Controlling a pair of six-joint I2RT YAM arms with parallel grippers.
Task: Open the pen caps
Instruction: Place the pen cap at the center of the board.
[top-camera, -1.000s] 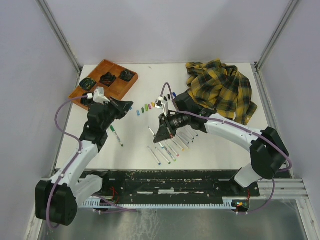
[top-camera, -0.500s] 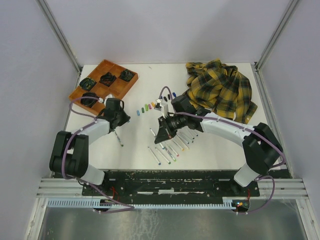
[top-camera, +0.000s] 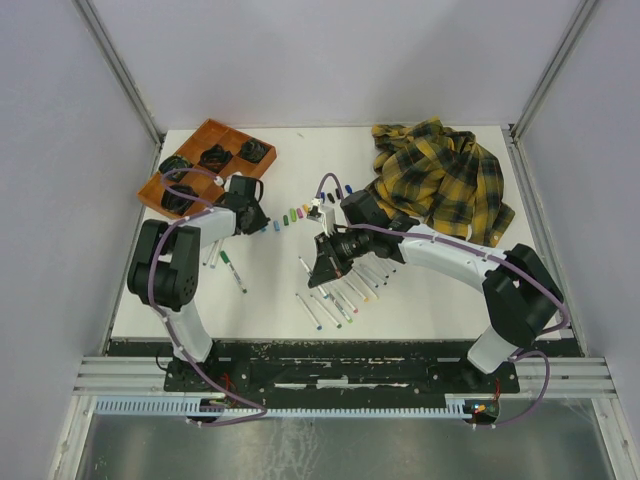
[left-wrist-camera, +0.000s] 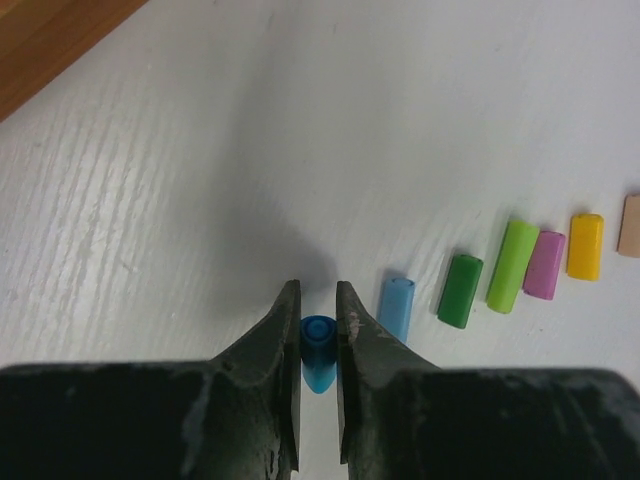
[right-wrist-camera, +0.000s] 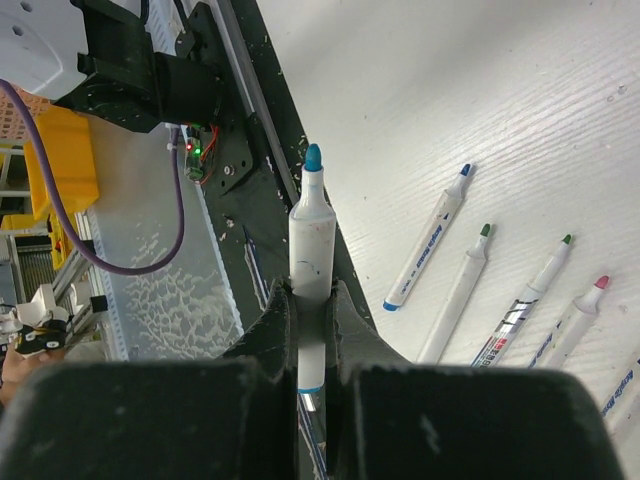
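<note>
A: Left gripper?
B: Clamped on 1 blue cap, just beside row of caps on bench.
A: Right gripper?
B: Clamped on 1 uncapped marker, blue tip outward.

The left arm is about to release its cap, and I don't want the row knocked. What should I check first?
1. Left gripper shut on the blue cap: ok.
2. Blue cap resting on the table: cannot tell.
3. Room beside the light blue cap for the jaws to open: cannot tell, looks tight.
4. Right gripper shut on the uncapped marker: ok.
</note>
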